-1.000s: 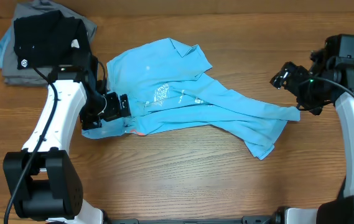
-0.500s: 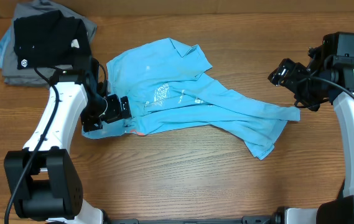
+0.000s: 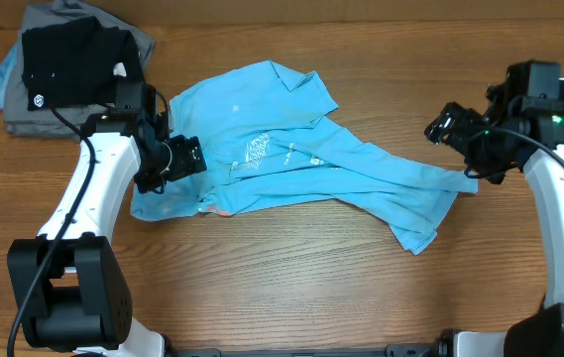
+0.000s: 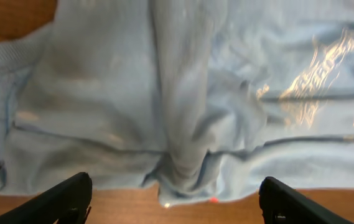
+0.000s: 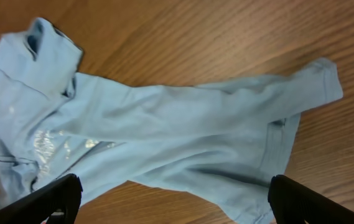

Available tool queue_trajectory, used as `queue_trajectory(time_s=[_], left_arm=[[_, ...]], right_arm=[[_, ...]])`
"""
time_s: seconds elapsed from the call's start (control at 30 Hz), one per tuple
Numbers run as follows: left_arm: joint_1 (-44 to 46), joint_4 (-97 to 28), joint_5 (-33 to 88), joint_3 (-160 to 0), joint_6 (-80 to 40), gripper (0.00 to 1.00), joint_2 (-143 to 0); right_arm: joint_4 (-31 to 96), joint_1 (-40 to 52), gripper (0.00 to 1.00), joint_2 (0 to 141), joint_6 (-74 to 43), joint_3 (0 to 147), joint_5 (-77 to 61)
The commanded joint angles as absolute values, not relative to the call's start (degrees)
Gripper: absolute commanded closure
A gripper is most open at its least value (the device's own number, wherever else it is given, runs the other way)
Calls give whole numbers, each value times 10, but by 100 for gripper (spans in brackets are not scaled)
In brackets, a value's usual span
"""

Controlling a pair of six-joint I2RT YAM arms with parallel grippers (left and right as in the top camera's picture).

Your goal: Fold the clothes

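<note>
Light blue T-shirt (image 3: 301, 169) lies crumpled across the middle of the wooden table (image 3: 291, 288). It's unfolded and runs from upper left down to lower right. White lettering (image 3: 257, 151) faces up near its centre. Left gripper (image 3: 184, 157) sits over the shirt's left edge; can't tell from above if it touches. Right gripper (image 3: 450, 127) hangs over bare wood just beside the shirt's right end. Black shirt (image 3: 68, 59) sits on a grey pile (image 3: 24, 117) in the far left corner, just apart from the blue one.

Left wrist view: both fingers (image 4: 58, 199) are spread wide with nothing between them, so the jaws are released. Wrinkled blue cloth fills the frame, with one thick fold running down the middle. The hem meets the wood near the bottom, with a small red mark (image 4: 214, 200) there.

Right wrist view: fingers (image 5: 313, 202) sit at the far corners, jaws released, holding nothing. The shirt lies spread on the wood, collar (image 5: 40, 37) at upper left, sleeve (image 5: 316, 81) at upper right.
</note>
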State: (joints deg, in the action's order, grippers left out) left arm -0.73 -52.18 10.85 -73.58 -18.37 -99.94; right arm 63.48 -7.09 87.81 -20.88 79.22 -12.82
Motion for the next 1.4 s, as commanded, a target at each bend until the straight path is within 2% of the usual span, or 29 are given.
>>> queue_trajectory(time_s=[0.0,0.27,0.33,0.43,0.6,1.0,1.37], left_arm=[[-7,-502,102,-733,-216,12,-1000],[-7,-496,97,-733,-219,16,-1015],[-7,-497,94,-733,-219,15,-1026],[-7,-496,88,-733,-219,7,-1039],[-13,-508,67,-733,-218,3,-1045],[-61,-538,54,-734,-195,0,-1045],[-63,-540,54,-734,-195,0,-1045]], right_arm=[[618,-70,0,890,-210,761,-121],[585,-70,0,897,-211,700,-123],[578,-70,0,897,-212,688,-123],[573,-70,0,897,-212,685,-123],[573,-70,0,897,-212,685,-123],[570,-70,0,897,-212,685,-100],[571,-70,0,897,-212,685,-103]])
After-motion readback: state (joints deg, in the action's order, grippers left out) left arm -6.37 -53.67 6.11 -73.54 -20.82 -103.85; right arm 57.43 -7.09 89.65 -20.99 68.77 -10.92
